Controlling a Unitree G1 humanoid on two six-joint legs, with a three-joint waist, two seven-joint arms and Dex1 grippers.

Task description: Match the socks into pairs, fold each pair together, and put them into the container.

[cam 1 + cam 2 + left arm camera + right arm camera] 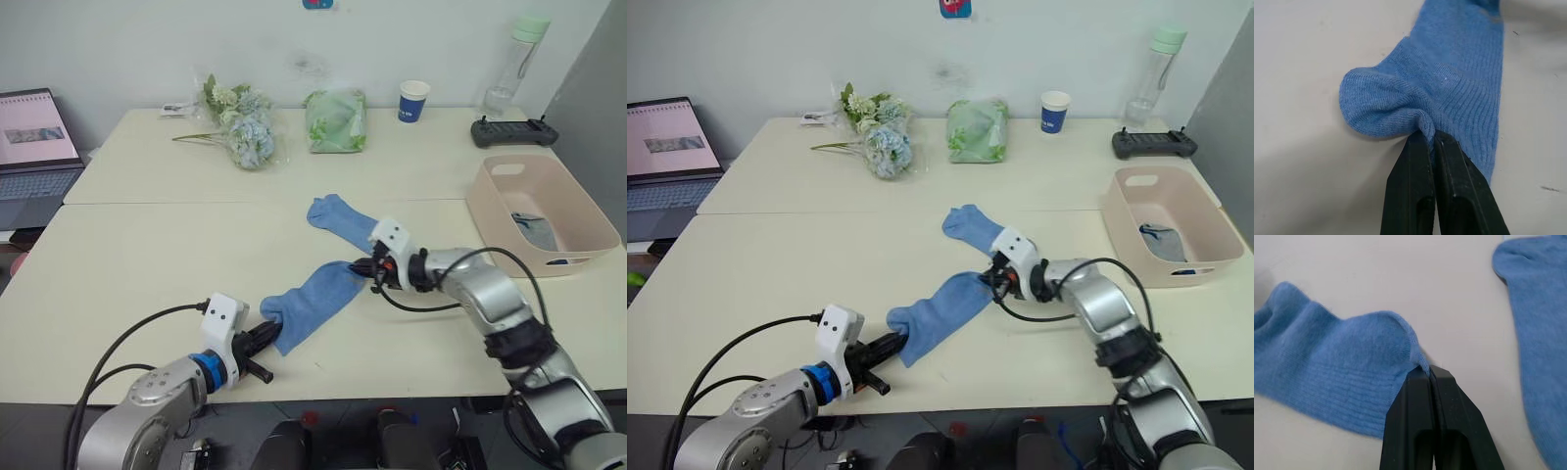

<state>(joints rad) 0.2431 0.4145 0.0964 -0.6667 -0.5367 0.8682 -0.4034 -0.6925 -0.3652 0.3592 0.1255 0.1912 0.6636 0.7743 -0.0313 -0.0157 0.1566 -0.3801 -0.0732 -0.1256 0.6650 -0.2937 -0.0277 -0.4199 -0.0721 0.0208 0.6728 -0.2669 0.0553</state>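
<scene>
At the near edge of the cream table, the left gripper has its black fingers pinched tight on the near end of a light blue sock, which lies flat and stretched diagonally across the tabletop; the right gripper clamps the sock's far end in the same way, jaws pressed together on a fold of the knit; just beyond it lies the second light blue sock, flat and touching or nearly touching the first near the right gripper; to the right stands the pale pink container, holding what looks like folded grey and dark socks, though the view there is too small to be sure; farther back rest a bunch of flowers, a green bag, a blue paper cup, a clear bottle and a black controller; an open laptop sits at the far left; a pale wall closes the room behind.
</scene>
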